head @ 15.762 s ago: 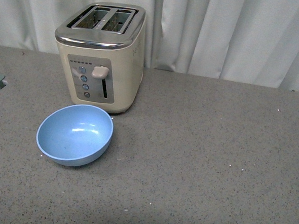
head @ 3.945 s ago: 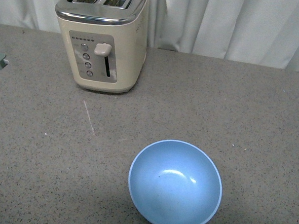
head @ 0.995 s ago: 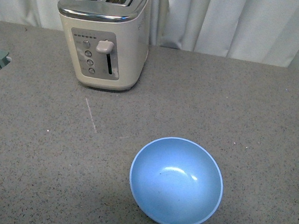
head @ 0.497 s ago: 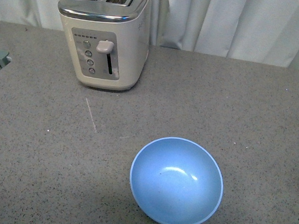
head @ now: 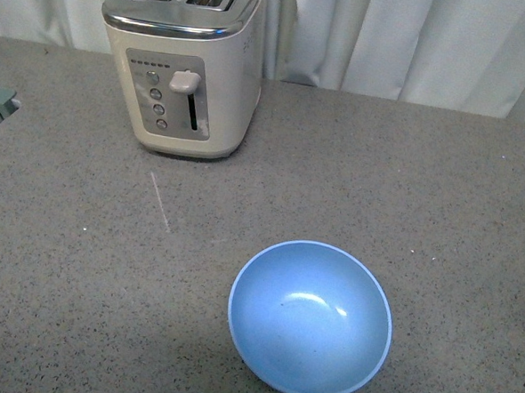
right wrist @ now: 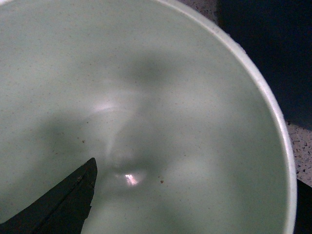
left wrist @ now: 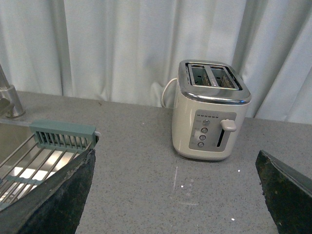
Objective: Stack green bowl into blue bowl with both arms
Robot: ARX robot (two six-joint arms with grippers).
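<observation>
The blue bowl [head: 309, 318] sits upright and empty on the grey counter, near the front, right of centre. Neither arm shows in the front view. The green bowl [right wrist: 161, 83] is out of the front view and fills the right wrist view. My right gripper [right wrist: 195, 180] is open at its rim. One black finger [right wrist: 63, 204] is inside the bowl and a dark edge shows outside the rim. My left gripper [left wrist: 175, 156] is open and empty above bare counter, in front of the toaster, its fingers [left wrist: 53, 200] wide apart.
A cream toaster [head: 186, 63] stands at the back left, also in the left wrist view [left wrist: 212, 119]. A sink with a green rack [left wrist: 63, 136] and a faucet [left wrist: 9, 97] lies left of it. White curtains hang behind the counter.
Nothing has moved in the last second. Since 15.8 s ago the blue bowl has gone from beside the toaster to the front, right of centre, and the view has shifted.
</observation>
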